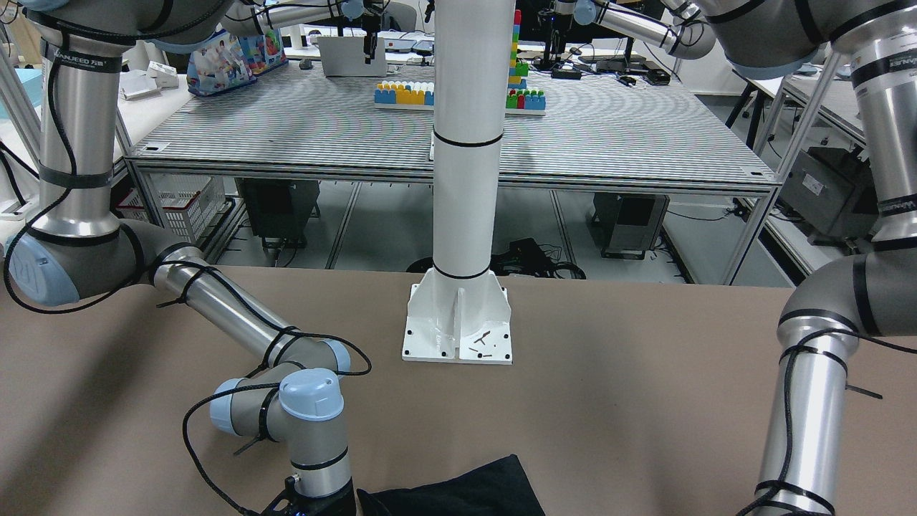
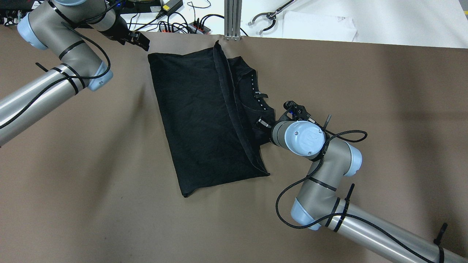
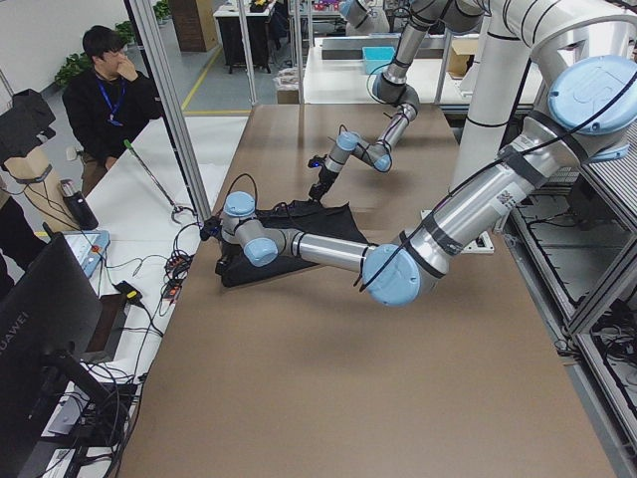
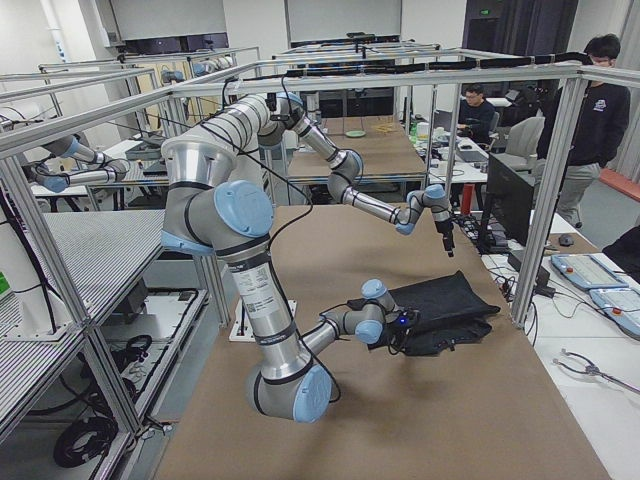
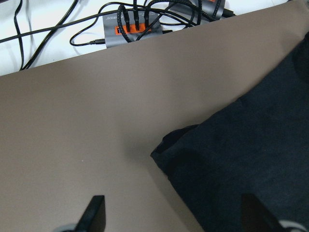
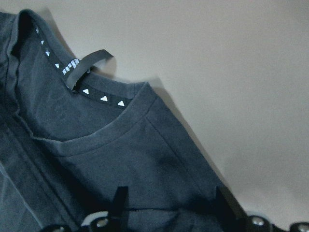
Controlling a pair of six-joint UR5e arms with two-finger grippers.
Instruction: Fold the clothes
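Overhead exterior view has the plain black, soft fabric garment [image 2: 204, 120] lying flat on the brown-covered table [image 2: 109, 219], towards the far edge and a little left of centre. One panel is folded over, so a hemmed edge runs diagonally down its right part. Beside that edge the ribbed black collar with small white triangles [image 6: 104, 99] lies uncovered, and a dark fabric hanging loop [image 6: 87, 60] stands up from it.

The right gripper [image 2: 260, 123] is down at the garment's right side, just below the collar. In the right wrist view its dark fingers [image 6: 119, 203] stand moderately apart with cloth under and between them. They do not pinch it.

The left gripper [image 2: 140, 40] hangs just off the garment's far left corner. In the left wrist view its fingers [image 5: 95, 212] are spread wide with nothing gripped, over a rumpled corner of the cloth and bare table.

Beyond the far table edge lie a grey power strip with an orange face [image 5: 133, 29] and black cables. The white round pillar [image 1: 467, 143] stands on its square white base plate [image 1: 458, 322] at the robot's side of the table. A seated person in dark clothes [image 3: 105, 100] is off the operators' side.
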